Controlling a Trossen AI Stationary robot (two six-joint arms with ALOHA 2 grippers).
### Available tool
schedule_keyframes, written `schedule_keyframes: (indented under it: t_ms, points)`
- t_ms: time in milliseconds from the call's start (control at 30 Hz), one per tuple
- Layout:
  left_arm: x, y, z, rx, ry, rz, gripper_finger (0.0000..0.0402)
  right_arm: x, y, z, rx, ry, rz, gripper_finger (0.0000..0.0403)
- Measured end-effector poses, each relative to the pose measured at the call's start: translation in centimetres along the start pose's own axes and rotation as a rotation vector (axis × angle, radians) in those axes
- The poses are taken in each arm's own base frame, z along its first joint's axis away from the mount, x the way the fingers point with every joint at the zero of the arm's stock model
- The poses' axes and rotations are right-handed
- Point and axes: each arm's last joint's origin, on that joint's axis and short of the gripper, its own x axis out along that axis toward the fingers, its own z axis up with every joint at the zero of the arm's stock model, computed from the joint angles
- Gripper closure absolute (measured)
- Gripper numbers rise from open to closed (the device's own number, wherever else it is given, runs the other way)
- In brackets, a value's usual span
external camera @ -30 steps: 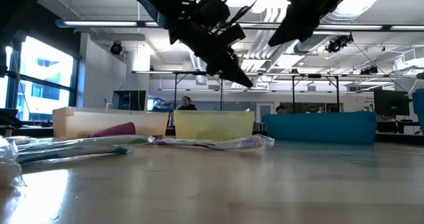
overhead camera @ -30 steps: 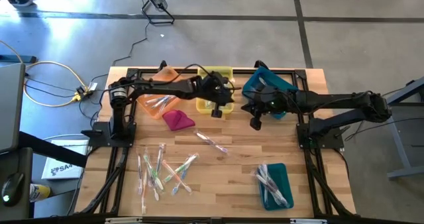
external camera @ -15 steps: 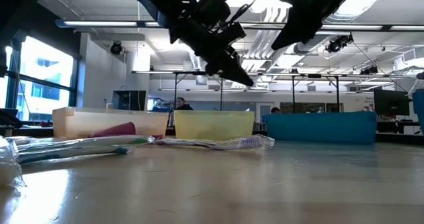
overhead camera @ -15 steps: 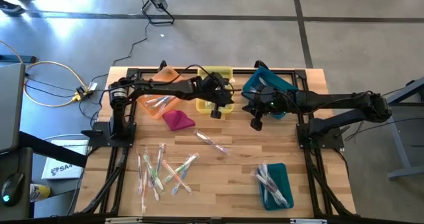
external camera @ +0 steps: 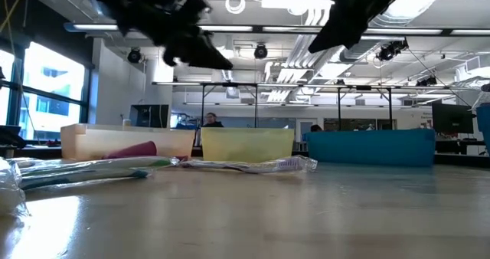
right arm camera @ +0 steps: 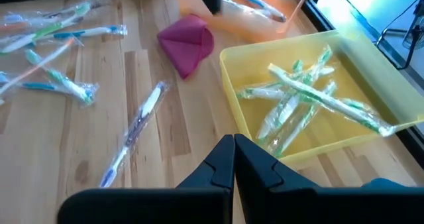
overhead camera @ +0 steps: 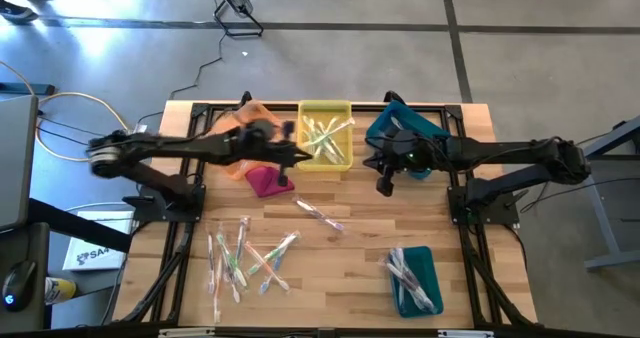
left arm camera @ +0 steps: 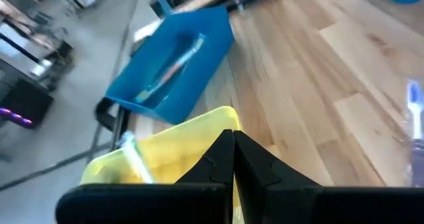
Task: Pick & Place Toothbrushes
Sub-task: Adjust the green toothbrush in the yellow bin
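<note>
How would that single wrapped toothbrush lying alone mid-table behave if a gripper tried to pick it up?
The lone toothbrush looks thin and light, so it would probably lift easily. Its clear wrapper may be slippery and crinkle. It lies flat on the table, so it probably offers little to grab.

**Clear wood mid-table, clutter at both ends**

Bare tabletop [overhead camera: 370,228] lies open around a lone wrapped toothbrush [overhead camera: 320,215]. Orange bin [overhead camera: 228,158], yellow bin [overhead camera: 325,146] and blue bin [overhead camera: 400,128] line the far edge, a magenta cloth [overhead camera: 268,181] beside them. Scattered toothbrushes [overhead camera: 245,258] and a teal bin [overhead camera: 413,278] occupy the near side.
</note>
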Motion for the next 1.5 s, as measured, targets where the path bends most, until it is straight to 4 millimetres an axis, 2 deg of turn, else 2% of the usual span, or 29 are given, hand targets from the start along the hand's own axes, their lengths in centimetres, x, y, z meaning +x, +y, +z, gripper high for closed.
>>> schedule_keyframes:
  t_ms: [267,400,567,700,867,1067,1267,1500]
  points:
    - [-7.6,-2.6,-1.9,-0.009,-0.112,0.112,0.0401,1.7,0.2,0.5,0.003,-0.022,0.008,0.04]
    - [-10.2,-3.8,-3.1,-0.005,-0.162,0.144,0.0401,3.3,0.4,1.5,-0.001,0.02,0.002,0.04]
    - [-12.2,-4.8,-4.0,-0.034,-0.201,0.163,0.0401,5.6,-0.2,3.8,0.008,0.11,-0.008,0.04]
    - [-13.0,-5.4,-4.6,-0.052,-0.178,0.147,0.0402,8.4,-1.7,4.8,0.029,0.25,-0.055,0.04]
    - [-13.1,-5.7,-5.1,-0.059,-0.139,0.121,0.0402,12.1,-3.7,5.1,0.057,0.427,-0.072,0.04]
    - [-13.1,-5.8,-5.0,-0.059,-0.149,0.111,0.0402,15.4,-6.2,5.7,0.103,0.53,-0.092,0.04]
    - [-13.2,-5.8,-5.0,-0.057,-0.15,0.11,0.0402,17.2,-9.4,5.6,0.133,0.588,-0.149,0.04]
    - [-13.2,-5.8,-5.0,-0.056,-0.151,0.11,0.0402,17.2,-12.5,4.7,0.198,0.636,-0.169,0.04]
